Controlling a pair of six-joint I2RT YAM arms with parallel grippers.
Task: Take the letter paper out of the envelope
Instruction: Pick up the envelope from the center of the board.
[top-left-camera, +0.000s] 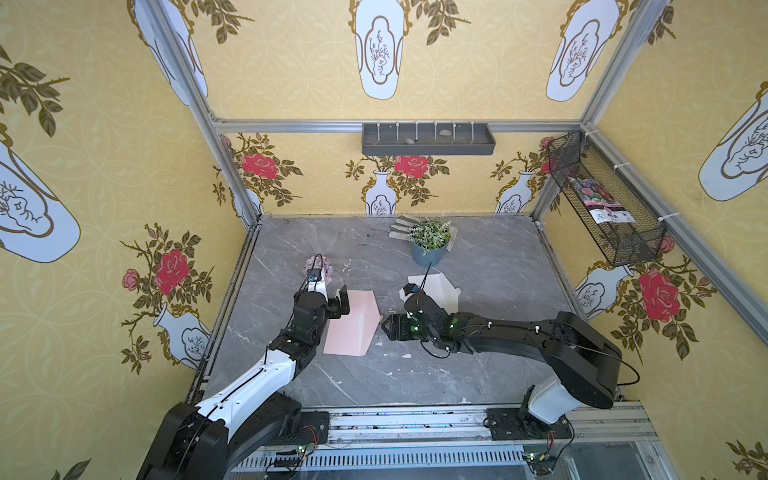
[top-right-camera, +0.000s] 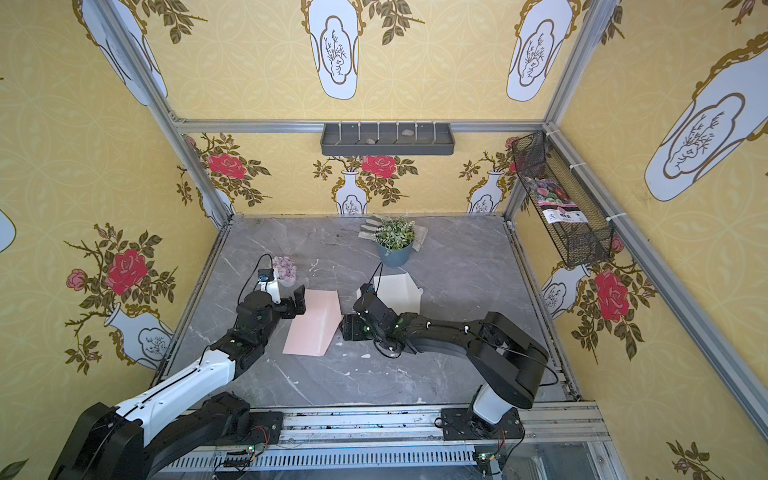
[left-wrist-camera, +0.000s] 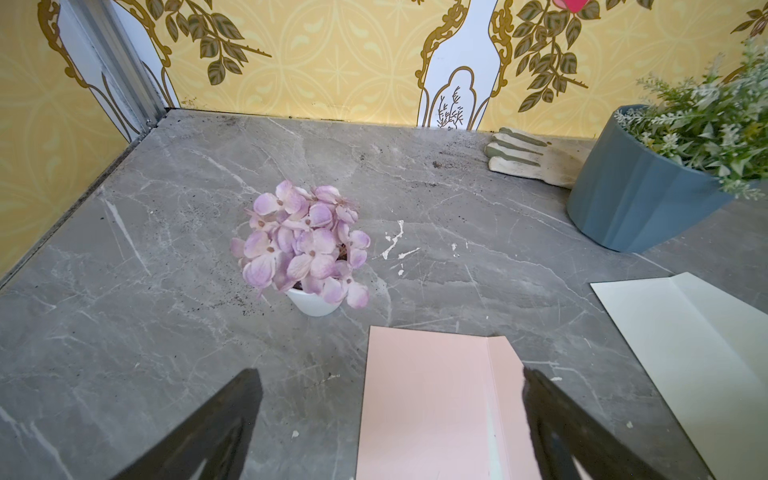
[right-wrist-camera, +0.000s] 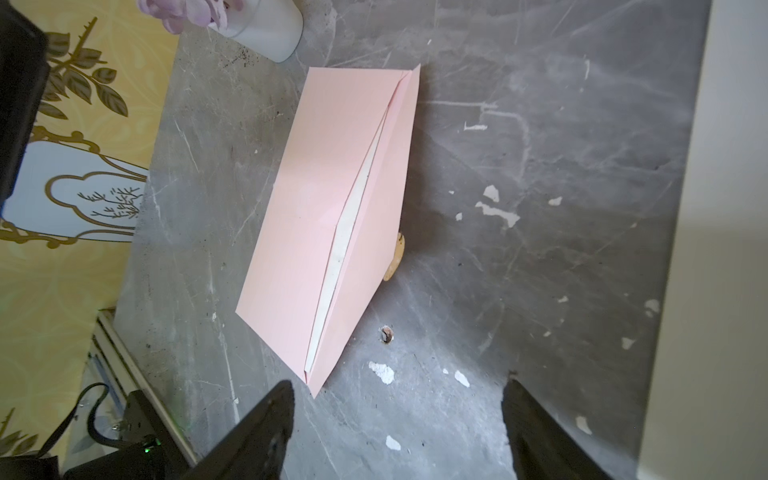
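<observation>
Two pincers, the left gripper (top-left-camera: 341, 302) and the right gripper (top-left-camera: 385, 327), flanked a flat pink paper envelope (top-left-camera: 351, 322) on the grey marble-look table (top-left-camera: 478, 353) in both top views. The left wrist view showed its jaws spread and empty. The right wrist view showed its jaws parted and empty, and the white letter paper (right-wrist-camera: 345, 245) sat inside the envelope's slit.

Two eyes overhead, one lens on each wrist.
In both top views I look steeply down from the front over the whole desk (top-left-camera: 415, 374) toward the back wall (top-left-camera: 324, 183); the wrist views sit low and close, and both take in the pink envelope (left-wrist-camera: 428, 407).
</observation>
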